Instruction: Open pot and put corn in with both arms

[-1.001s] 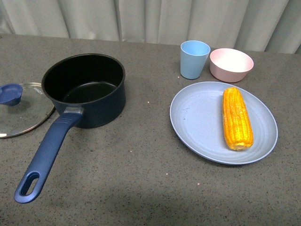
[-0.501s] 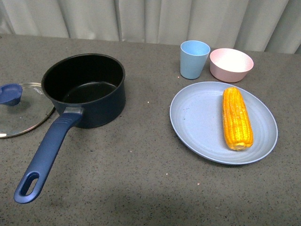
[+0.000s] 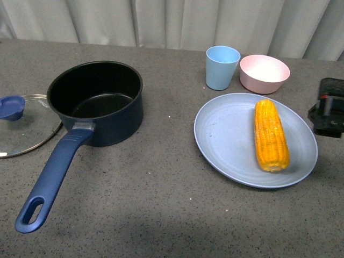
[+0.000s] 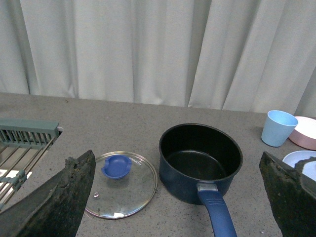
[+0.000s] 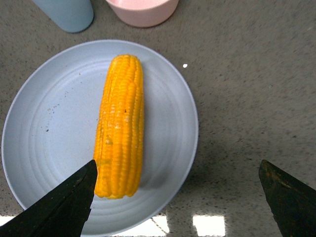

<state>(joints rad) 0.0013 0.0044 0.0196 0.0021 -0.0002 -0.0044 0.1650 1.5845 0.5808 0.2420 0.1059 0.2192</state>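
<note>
Newly arrived at front view's right edge: right claw (image 3: 327, 110), spread wide, empty, beside the blue plate (image 3: 226, 134) bearing the corn (image 3: 271, 135). Left claw (image 4: 176, 155) also wide, empty. Pot (image 3: 97, 102) already uncovered; corn pickup probably next.

A black, boxy right arm (image 3: 329, 107) is seen, marked with grey. Dark, rough-textured fingers (image 5: 61, 205) are shown.

The right claw (image 5: 176, 170) is black, its fingers (image 5: 59, 207) dull and mottled. Near it, the corn (image 5: 120, 126) is yellow-orange with kernels in straight rows, on a pale blue-grey plate (image 5: 44, 128) with faint rings. Farther from the claw are a light blue cup (image 5: 69, 10) and a pink bowl (image 5: 143, 10). Well apart from it, the pot (image 3: 97, 102) is navy outside and black inside. The table (image 3: 161, 188) is speckled grey.
</note>
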